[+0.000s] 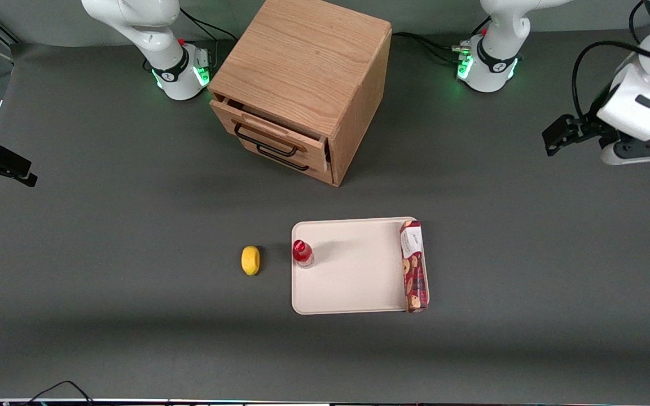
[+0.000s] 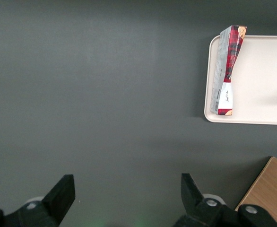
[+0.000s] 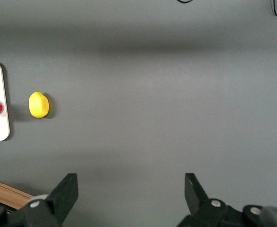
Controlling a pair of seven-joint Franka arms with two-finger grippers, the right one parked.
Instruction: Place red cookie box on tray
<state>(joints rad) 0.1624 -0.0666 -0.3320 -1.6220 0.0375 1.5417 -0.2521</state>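
The red cookie box [image 1: 414, 266] is a long dark-red carton with a white end panel. It lies along the short edge of the cream-white tray [image 1: 353, 282] toward the working arm's end, resting on the rim. In the left wrist view the box [image 2: 226, 71] sits on the tray's edge [image 2: 261, 113]. My left gripper [image 1: 556, 138] hangs above bare table toward the working arm's end, well apart from the box and farther from the front camera. It is open and empty, with its fingers spread wide over the grey tabletop [image 2: 126, 187].
A wooden drawer cabinet [image 1: 302, 84] stands farther from the front camera than the tray, its top drawer slightly open; its corner shows in the left wrist view [image 2: 268, 189]. A small red-capped bottle [image 1: 302, 252] stands on the tray. A yellow lemon [image 1: 250, 260] lies beside the tray.
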